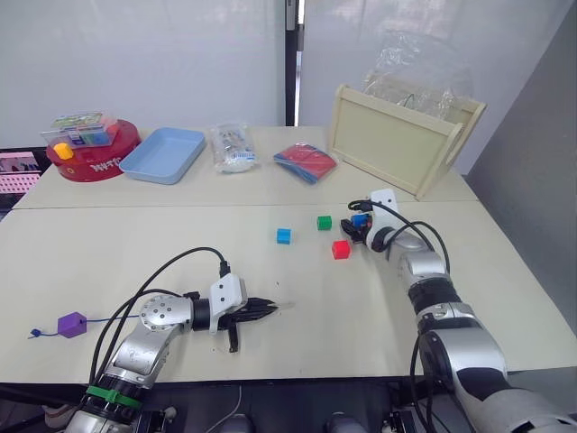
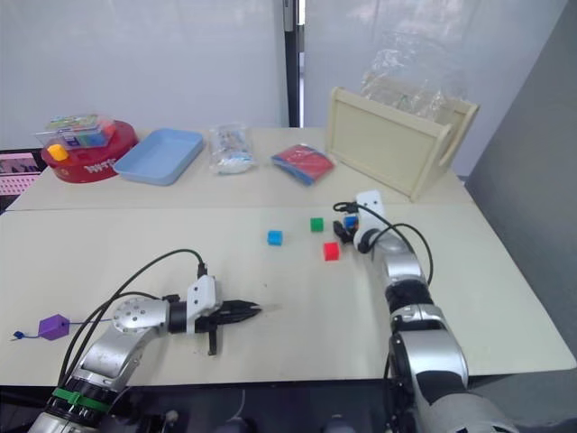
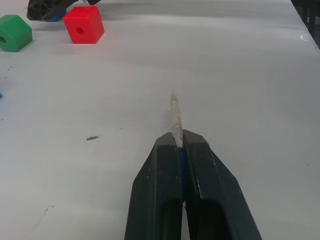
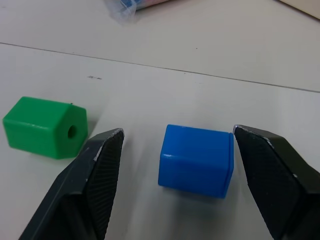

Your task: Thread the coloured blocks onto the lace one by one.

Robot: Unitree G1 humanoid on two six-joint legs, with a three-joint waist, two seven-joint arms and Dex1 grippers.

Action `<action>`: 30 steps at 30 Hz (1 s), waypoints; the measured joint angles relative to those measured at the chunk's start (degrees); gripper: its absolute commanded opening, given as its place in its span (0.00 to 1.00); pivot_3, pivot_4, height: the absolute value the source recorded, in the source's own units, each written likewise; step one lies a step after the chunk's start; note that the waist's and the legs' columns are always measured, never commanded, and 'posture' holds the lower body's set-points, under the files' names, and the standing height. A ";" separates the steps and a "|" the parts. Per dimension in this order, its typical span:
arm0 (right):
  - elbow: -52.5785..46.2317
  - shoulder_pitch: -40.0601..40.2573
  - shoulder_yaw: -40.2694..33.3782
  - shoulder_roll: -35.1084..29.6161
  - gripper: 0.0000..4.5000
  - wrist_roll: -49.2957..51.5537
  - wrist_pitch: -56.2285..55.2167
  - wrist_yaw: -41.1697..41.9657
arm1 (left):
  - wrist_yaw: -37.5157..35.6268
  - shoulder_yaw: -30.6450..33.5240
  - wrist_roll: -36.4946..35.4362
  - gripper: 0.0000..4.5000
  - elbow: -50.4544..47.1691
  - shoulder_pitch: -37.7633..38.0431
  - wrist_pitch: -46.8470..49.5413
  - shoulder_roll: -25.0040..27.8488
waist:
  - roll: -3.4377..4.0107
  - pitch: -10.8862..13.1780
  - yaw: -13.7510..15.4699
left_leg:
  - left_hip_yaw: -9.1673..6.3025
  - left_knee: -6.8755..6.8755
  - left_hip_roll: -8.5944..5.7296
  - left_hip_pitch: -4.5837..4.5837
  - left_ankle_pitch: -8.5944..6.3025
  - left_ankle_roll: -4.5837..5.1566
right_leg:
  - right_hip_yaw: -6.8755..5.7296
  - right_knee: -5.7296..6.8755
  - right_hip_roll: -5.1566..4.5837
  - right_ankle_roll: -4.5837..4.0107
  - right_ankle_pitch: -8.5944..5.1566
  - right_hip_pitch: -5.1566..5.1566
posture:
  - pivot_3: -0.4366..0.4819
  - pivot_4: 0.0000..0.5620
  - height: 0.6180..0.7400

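My left gripper (image 1: 268,308) is shut on the lace (image 3: 175,120) near the table's front, the pale stiff tip poking out past the fingers. The dark-blue cord runs back left to a purple block (image 1: 71,324) threaded on it. At mid-table my right gripper (image 4: 175,150) stands open around the blue block (image 4: 197,161), fingers on either side and apart from it. The green block (image 1: 324,222) lies just left of it, the red block (image 1: 340,249) a little nearer me, and the light blue block (image 1: 283,235) further left.
Along the far side stand a red round tin (image 1: 94,158) with a yellow piece, a blue tray (image 1: 163,154), a clear packet (image 1: 232,147), a red-and-blue packet (image 1: 304,161) and a wooden tray on edge (image 1: 401,137). A seam crosses the table.
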 measured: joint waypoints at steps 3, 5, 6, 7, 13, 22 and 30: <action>4.47 -1.37 -0.22 0.10 0.65 -0.10 -2.64 -1.26 | 0.05 0.00 0.07 0.00 0.00 -0.02 0.00 0.00 | 0.00 0.00 -0.03 | 0.00 -0.01 0.00 0.00 0.00 0.00 | 0.01 0.00 0.00 0.00 0.00 0.00 | 0.48 0.27 1.00; 6.43 -1.49 -0.36 0.14 0.49 -0.09 -3.87 -1.95 | 0.06 0.00 0.13 0.00 0.00 -0.02 0.00 0.01 | 0.00 0.00 -0.04 | 0.01 -0.01 0.00 0.00 0.00 0.00 | 0.01 0.00 -0.01 0.00 0.00 0.00 | 0.48 0.27 1.00; 6.96 -1.50 -0.48 0.17 0.42 -0.04 -4.33 -1.98 | 0.07 0.00 0.14 0.00 0.00 -0.02 0.00 0.01 | 0.00 0.00 -0.03 | 0.01 0.00 -0.01 0.00 0.01 -0.01 | 0.01 0.00 -0.01 0.00 0.00 0.00 | 0.48 0.27 1.00; 7.39 -1.64 -0.62 0.30 0.33 0.02 -4.92 -2.05 | 0.08 0.00 0.16 0.00 0.00 -0.03 0.01 0.01 | 0.00 0.00 -0.03 | 0.01 0.00 0.00 0.00 0.01 -0.01 | 0.02 0.00 -0.01 0.00 0.00 0.00 | 0.48 0.27 1.00; -7.27 2.00 -3.69 -0.21 0.27 3.56 0.56 -1.62 | 0.09 -0.06 0.17 0.00 0.03 -0.15 0.02 0.00 | 0.01 0.00 0.07 | 0.00 -0.02 0.00 -0.02 0.01 -0.01 | 0.01 0.12 -0.01 0.00 0.00 -0.01 | 0.48 0.27 1.00; -64.87 21.56 -2.83 0.29 0.27 16.32 39.89 -5.72 | -0.21 -0.11 -0.11 0.00 0.73 -0.79 0.13 -0.43 | 0.03 -0.01 0.39 | -0.08 -0.05 0.00 -0.06 -0.01 0.01 | 0.00 0.10 0.01 0.00 0.00 -0.03 | 0.48 0.27 1.00; -85.35 41.60 3.16 6.16 0.27 20.08 54.66 -9.80 | -2.45 -0.92 -0.11 0.00 3.83 -3.65 0.11 -1.15 | 0.02 -0.01 0.21 | -0.06 -0.05 -0.01 -0.04 -0.01 0.02 | 0.02 0.00 0.02 0.00 0.00 -0.03 | 0.48 0.27 1.00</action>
